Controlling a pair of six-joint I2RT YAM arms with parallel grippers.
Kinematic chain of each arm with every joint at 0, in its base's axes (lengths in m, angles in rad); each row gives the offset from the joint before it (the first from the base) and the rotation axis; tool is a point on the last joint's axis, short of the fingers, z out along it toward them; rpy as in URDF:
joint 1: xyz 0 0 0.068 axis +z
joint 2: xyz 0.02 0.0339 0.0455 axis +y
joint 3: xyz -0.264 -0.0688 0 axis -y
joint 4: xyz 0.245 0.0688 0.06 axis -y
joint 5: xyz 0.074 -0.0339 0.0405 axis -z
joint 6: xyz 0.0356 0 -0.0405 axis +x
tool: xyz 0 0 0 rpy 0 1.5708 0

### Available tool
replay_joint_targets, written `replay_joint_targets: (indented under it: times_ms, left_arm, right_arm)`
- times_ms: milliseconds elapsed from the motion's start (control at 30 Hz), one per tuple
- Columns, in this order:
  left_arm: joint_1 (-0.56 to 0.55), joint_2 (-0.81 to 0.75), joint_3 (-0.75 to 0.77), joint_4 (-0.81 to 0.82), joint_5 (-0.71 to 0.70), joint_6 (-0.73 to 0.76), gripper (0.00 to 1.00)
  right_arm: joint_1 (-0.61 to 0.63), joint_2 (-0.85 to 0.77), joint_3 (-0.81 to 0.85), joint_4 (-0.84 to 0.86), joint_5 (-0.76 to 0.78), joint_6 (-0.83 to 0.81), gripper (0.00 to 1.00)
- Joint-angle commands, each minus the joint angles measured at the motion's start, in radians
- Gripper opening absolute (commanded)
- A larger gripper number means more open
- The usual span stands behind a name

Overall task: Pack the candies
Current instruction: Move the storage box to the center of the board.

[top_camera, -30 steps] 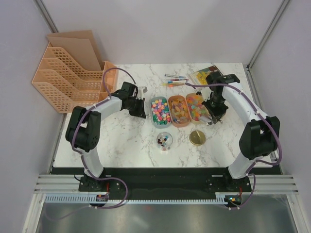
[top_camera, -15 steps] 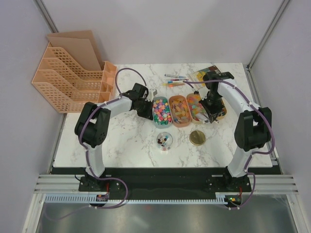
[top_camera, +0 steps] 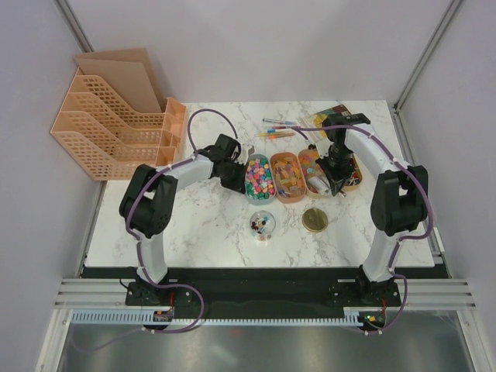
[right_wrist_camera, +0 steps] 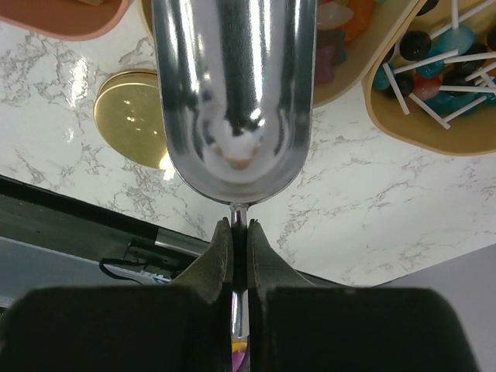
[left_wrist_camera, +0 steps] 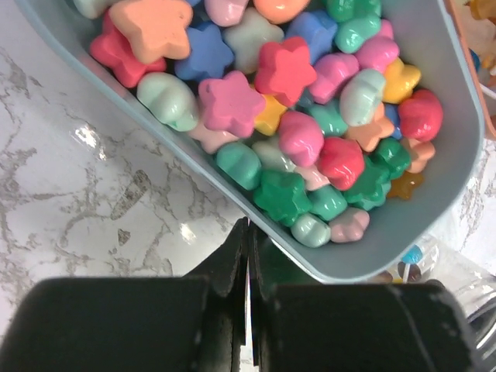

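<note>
Left fingers point(left_wrist_camera: 242, 246) were pressed together with nothing between them, tips against the left outer wall of a pale blue tray point(left_wrist_camera: 434, 225) on the marble table point(left_wrist_camera: 70, 201). The tray was heaped with the candies point(left_wrist_camera: 279, 132): star and blob shapes in pink, green, blue, orange and yellow. Right fingers point(right_wrist_camera: 222, 242) were clamped on the thin handle of a metal scoop point(right_wrist_camera: 232, 93), whose bowl hung above the table at the near ends of the trays on the right. More sweets filled two orange trays point(top_camera: 287, 177) to the right of the blue one, and white-stick lollipops point(right_wrist_camera: 438, 74) lay in a tan tray point(right_wrist_camera: 411, 132) at the right end of the row. A gold lid point(top_camera: 314, 220) lay flat on the table just near of the trays, with a small clear jar point(top_camera: 262, 225) holding a few sweets to its left. Coloured pens point(top_camera: 277, 128) lay at the far side; an orange file rack point(top_camera: 116, 128) stood at the table's far left.
</note>
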Motion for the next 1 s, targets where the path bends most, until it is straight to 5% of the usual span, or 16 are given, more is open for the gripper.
replay_joint_targets:
  times_ms: [0, 433, 667, 967]
  left_arm:
    - [-0.05, -0.103, 0.003, 0.062, 0.056, 0.031, 0.02]
    - [-0.058, -0.231, -0.067, 0.01, -0.026, 0.077, 0.02]
    - [-0.056, -0.225, -0.075, 0.011, -0.039, 0.074, 0.02]
    - [-0.056, -0.223, -0.055, 0.024, -0.108, 0.125, 0.02]
  right_arm:
    - [-0.009, 0.033, 0.046, -0.062, -0.03, 0.021, 0.0]
    - [-0.073, 0.037, 0.287, -0.078, -0.062, 0.169, 0.0]
    - [-0.115, 0.017, 0.265, -0.099, -0.106, 0.229, 0.0]
    - [-0.124, 0.043, 0.264, -0.116, -0.132, 0.101, 0.0]
